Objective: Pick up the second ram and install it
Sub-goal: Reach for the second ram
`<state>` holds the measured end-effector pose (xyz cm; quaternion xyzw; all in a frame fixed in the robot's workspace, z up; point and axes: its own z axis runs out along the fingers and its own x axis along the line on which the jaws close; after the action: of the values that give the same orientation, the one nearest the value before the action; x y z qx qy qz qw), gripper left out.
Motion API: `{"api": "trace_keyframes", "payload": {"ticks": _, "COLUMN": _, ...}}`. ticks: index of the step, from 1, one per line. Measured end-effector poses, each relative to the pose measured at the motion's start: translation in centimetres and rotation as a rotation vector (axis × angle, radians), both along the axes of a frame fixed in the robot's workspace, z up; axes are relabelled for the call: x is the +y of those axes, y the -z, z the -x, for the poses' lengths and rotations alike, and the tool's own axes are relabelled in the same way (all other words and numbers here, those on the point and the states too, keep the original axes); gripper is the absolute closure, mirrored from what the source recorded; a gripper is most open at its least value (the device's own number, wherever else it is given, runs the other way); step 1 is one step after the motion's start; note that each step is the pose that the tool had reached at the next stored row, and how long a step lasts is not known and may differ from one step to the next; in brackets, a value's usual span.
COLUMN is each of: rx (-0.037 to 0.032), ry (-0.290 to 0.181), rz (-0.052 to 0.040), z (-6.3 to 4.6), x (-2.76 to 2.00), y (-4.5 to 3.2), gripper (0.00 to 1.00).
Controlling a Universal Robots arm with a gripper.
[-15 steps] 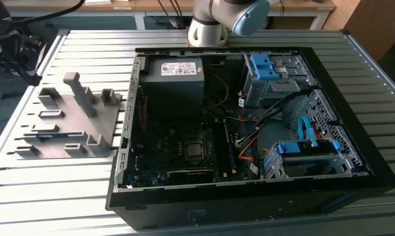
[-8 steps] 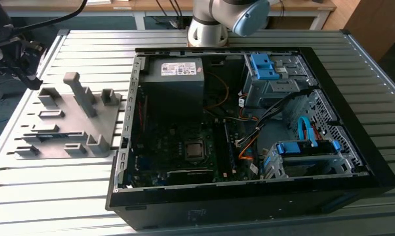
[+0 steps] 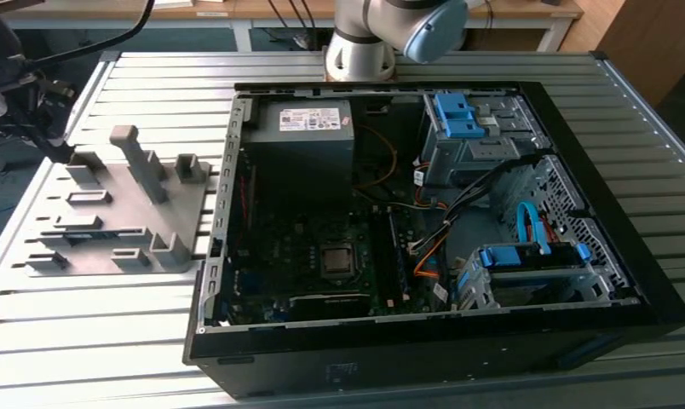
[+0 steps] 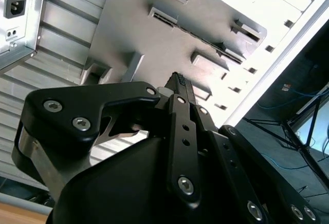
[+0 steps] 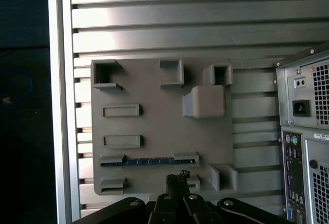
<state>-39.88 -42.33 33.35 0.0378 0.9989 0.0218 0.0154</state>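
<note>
The second ram [image 5: 149, 161] is a thin dark green-blue strip standing on edge in a long slot of the gray holder plate [image 5: 154, 126]. In the second wrist view the ram [image 4: 205, 39] shows as a dark line across the same plate [image 4: 139, 34]. My gripper [image 5: 178, 179] hovers above the plate, a short way off the ram's long side and near its middle. Its black fingertips [image 4: 177, 78] are pressed together with nothing between them. In the exterior view the holder plate [image 3: 104, 256] lies at the left of the open computer case [image 3: 434, 341].
The case holds a power supply [image 3: 308, 136], a motherboard with a processor socket [image 3: 336, 260] and long black slots [image 3: 397, 247], blue drive brackets [image 3: 462, 115] and loose cables. Tall gray blocks [image 3: 144, 166] rise from the holder plate. The ribbed metal table [image 3: 93, 341] ends just beyond the plate.
</note>
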Motion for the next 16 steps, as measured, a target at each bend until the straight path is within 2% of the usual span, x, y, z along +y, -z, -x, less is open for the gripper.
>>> {"api": "trace_keyframes", "payload": {"ticks": 9, "rx": 0.0000, "ry": 0.000, "rz": 0.0000, "z": 0.1, "x": -0.24, "y": 1.60, "gripper": 0.90}}
{"api": "trace_keyframes", "payload": {"ticks": 16, "rx": -0.0002, "ry": 0.000, "rz": -0.0002, "z": 0.6, "x": -0.49, "y": 2.87, "gripper": 0.90}}
